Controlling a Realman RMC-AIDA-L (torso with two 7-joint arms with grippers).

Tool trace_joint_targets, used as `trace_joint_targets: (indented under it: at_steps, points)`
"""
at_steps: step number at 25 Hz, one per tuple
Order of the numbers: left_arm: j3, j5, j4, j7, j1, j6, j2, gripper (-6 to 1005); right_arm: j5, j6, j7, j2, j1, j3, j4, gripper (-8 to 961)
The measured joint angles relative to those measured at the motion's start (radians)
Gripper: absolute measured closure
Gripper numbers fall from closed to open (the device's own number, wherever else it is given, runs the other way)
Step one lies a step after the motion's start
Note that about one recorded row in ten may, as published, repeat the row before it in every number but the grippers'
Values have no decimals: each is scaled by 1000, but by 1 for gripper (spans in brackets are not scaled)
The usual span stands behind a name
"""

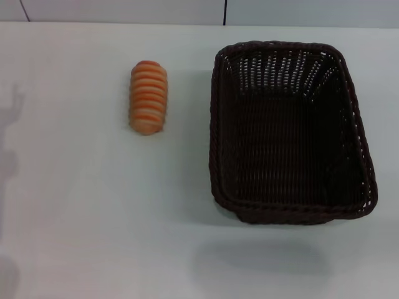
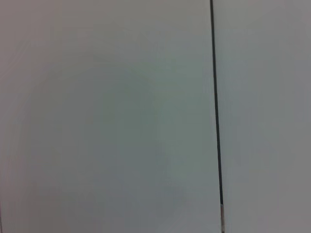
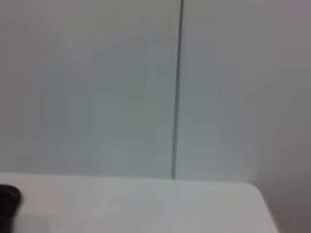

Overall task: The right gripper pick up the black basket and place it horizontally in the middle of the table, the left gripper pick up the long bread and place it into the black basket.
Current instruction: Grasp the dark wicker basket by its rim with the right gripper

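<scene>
The white table (image 1: 93, 218) fills the scene, with a pale panelled wall (image 1: 124, 9) behind its far edge. The black basket (image 1: 290, 131) sits on the right side of the table, its long side running front to back, nothing inside it. Well to its left, clear of it, the long bread (image 1: 148, 97) lies ridged side up, also lengthwise front to back. Neither the left gripper nor the right gripper can be seen, so their jaws cannot be judged.
</scene>
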Motion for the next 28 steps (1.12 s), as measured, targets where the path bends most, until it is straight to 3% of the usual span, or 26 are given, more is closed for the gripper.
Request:
trace_joint_targets:
  at_steps: [1,2,3,5,7,19,24,28]
  points:
    - [0,-1,-3,-4,0,0,0,139,0,0,0,0,0,0,0,615]
    - [0,-1,-3,-4,0,0,0,139,-26,147,-13,41,94,147,0,615]
    - [-3,-2,-9,-13,2,0,1,139,-77,259,-10,57,181,274,-1,614]
    - [-4,-2,-11,-16,3,0,0,139,-187,474,-23,51,311,496,5,614]
    - [-5,0,-12,-22,5,0,-1,139,-201,517,-31,42,326,554,9,614]
    - [-11,2,9,-22,15,13,2,139,-321,405,-67,9,358,499,7,612]
    - [-15,2,3,-22,-2,23,3,139,-344,388,-81,0,398,485,7,505]
    - [-16,2,1,-20,-9,29,4,139,-365,373,-100,-8,431,477,7,497]
